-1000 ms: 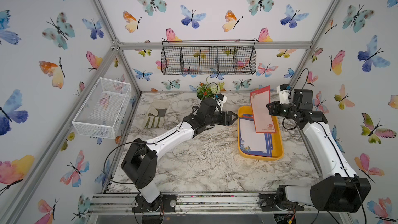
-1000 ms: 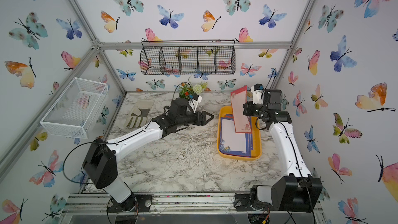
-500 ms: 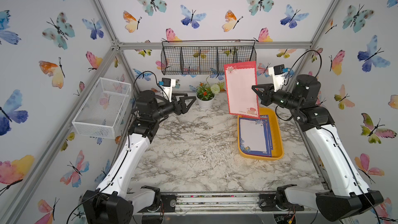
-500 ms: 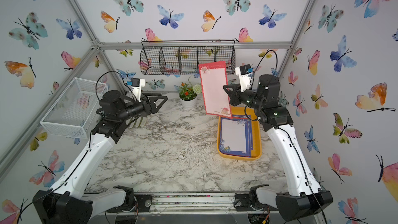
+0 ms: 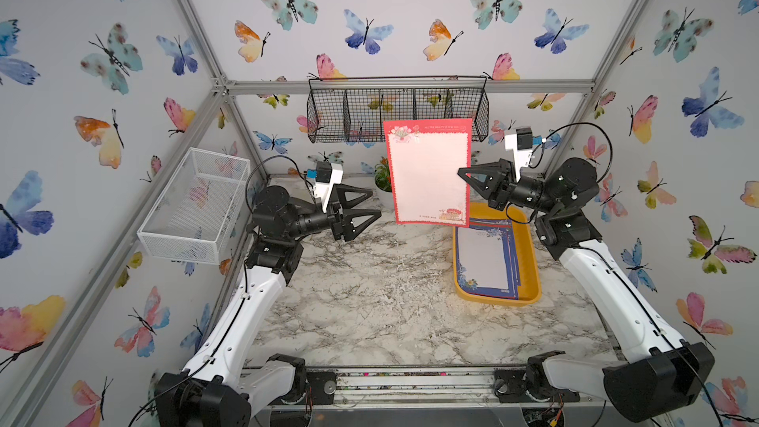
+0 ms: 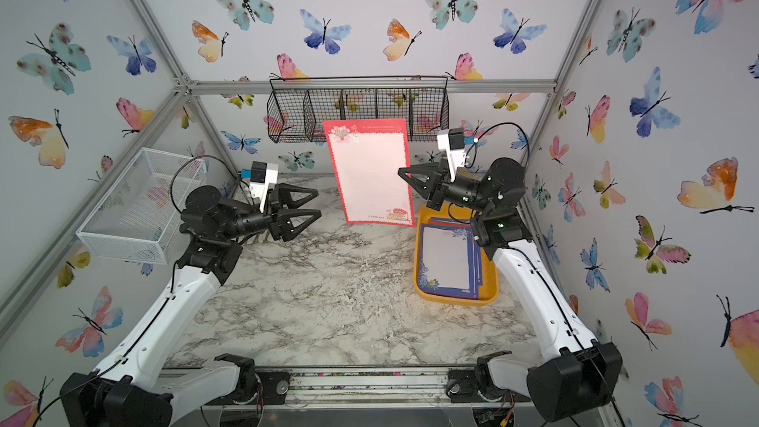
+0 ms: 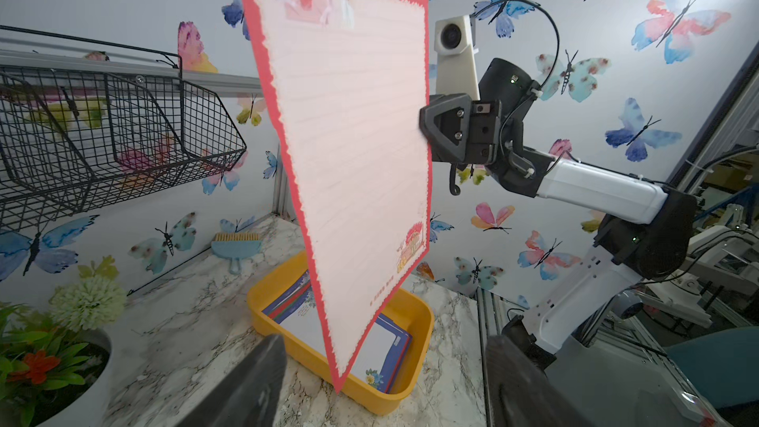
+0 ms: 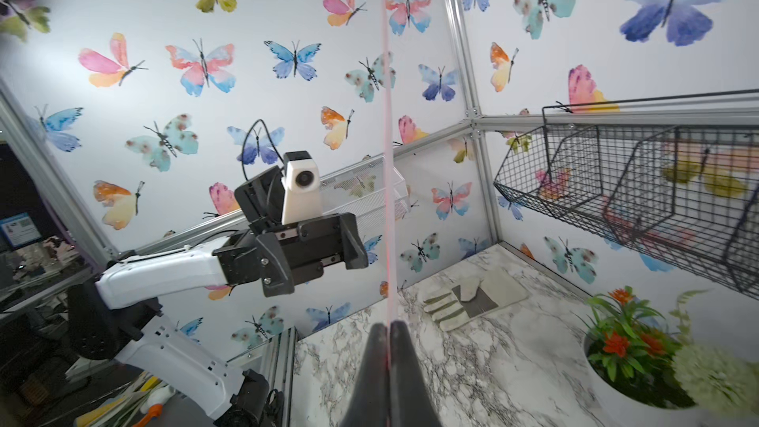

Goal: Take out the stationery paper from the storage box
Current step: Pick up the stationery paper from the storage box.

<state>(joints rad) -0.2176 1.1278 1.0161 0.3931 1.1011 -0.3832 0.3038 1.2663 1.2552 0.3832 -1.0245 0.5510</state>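
Observation:
A red-bordered sheet of stationery paper (image 5: 429,174) (image 6: 371,174) hangs upright in the air above the table, and my right gripper (image 5: 462,174) (image 6: 400,174) is shut on its right edge. In the right wrist view the sheet (image 8: 388,158) is edge-on, pinched at my right gripper (image 8: 389,326). The yellow storage box (image 5: 497,301) (image 6: 456,301) (image 7: 386,402) lies below at the right and holds blue-bordered sheets (image 5: 484,260) (image 7: 382,347). My left gripper (image 5: 376,204) (image 6: 319,203) (image 7: 384,340) is open and empty, raised left of the hanging sheet with a gap between them.
A black wire basket (image 5: 394,112) hangs on the back wall just behind the sheet. A white mesh basket (image 5: 197,207) is on the left wall. A potted plant (image 5: 384,182), a work glove (image 8: 476,295) and a small brush (image 7: 236,246) lie at the back of the marble table.
My right gripper lifted the red-bordered sheet out of the storage box and turned it upright. My left arm pulled back from the box, rose, widened its jaws and came closer to the sheet.

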